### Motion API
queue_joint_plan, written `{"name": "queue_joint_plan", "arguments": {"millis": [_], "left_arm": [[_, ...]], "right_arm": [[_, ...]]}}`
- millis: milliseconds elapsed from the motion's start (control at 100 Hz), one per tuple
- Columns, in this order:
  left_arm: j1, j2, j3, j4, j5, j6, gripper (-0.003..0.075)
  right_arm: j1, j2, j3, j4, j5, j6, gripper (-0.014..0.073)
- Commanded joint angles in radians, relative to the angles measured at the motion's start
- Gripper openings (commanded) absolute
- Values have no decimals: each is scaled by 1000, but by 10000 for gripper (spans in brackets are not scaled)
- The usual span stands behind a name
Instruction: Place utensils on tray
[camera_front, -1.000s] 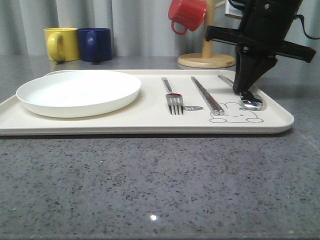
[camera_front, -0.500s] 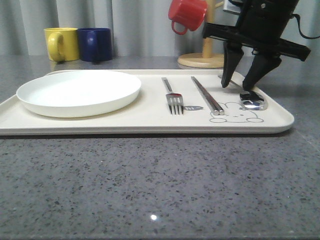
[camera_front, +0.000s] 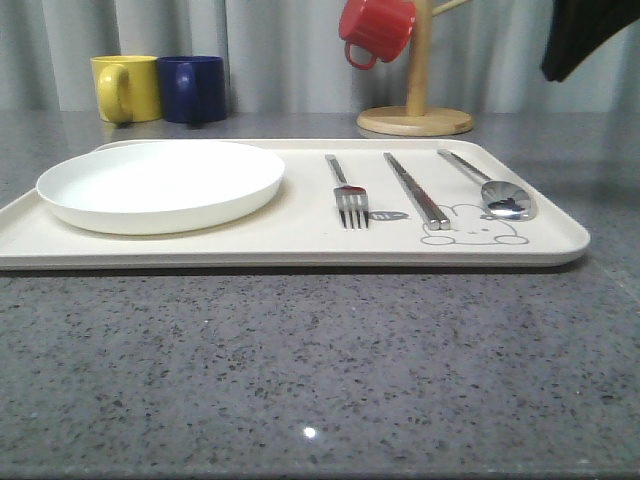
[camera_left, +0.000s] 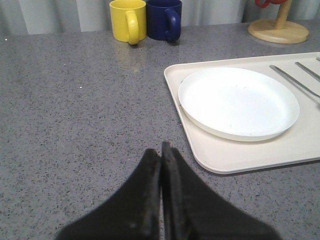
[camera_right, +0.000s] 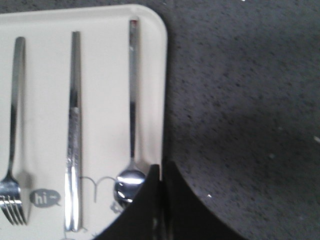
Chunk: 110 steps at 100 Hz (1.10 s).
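Note:
The cream tray (camera_front: 300, 235) carries the three silver utensils side by side: fork (camera_front: 348, 190), chopsticks (camera_front: 415, 190) and spoon (camera_front: 495, 190). All lie flat on its right half, the spoon's bowl on the rabbit drawing. In the right wrist view my right gripper (camera_right: 161, 167) is shut and empty. It hovers over the tray's (camera_right: 45, 75) right rim, just beside the spoon (camera_right: 132, 100), with the chopsticks (camera_right: 73, 125) and fork (camera_right: 15, 100) farther off. My left gripper (camera_left: 161, 150) is shut and empty above the grey table, left of the tray (camera_left: 235, 155).
A round white plate (camera_front: 160, 185) fills the tray's left half. Yellow mug (camera_front: 125, 88) and blue mug (camera_front: 192, 88) stand behind it. A red mug (camera_front: 375, 30) hangs on a wooden stand (camera_front: 415, 120) behind the tray. Part of the right arm (camera_front: 585, 35) shows at top right.
The right gripper opened off the spoon, then rose up and to the right, away from the tray, and closed. The spoon stays lying on the tray.

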Motion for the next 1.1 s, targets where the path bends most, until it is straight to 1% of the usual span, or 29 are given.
{"name": "queue_joint_plan", "arguments": {"millis": [0, 210, 390, 640, 740, 830, 960, 1090], "left_arm": [[-5, 13, -25, 0, -72, -8, -19], [-5, 13, -25, 0, -72, -8, -19], [-5, 13, -25, 0, -72, -8, -19], [-5, 13, -25, 0, -72, -8, -19], [-5, 13, -25, 0, -72, -8, -19], [-5, 13, -25, 0, -72, -8, -19], [-5, 13, -25, 0, -72, -8, -19], [-5, 13, -25, 0, -72, -8, -19]], "right_arm": [[-42, -125, 62, -21, -52, 0, -61], [-145, -364, 318, -70, -99, -1, -61], [-205, -575, 494, -110, -160, -1, -61], [-224, -904, 770, -136, -400, -1, -61], [-224, -1024, 887, -136, -546, -4, -61], [-224, -1142, 991, -136, -672, -55, -61], [-224, -1275, 1123, -135, -764, -87, -61], [-224, -1398, 1236, -135, -799, -87, -61]]}}
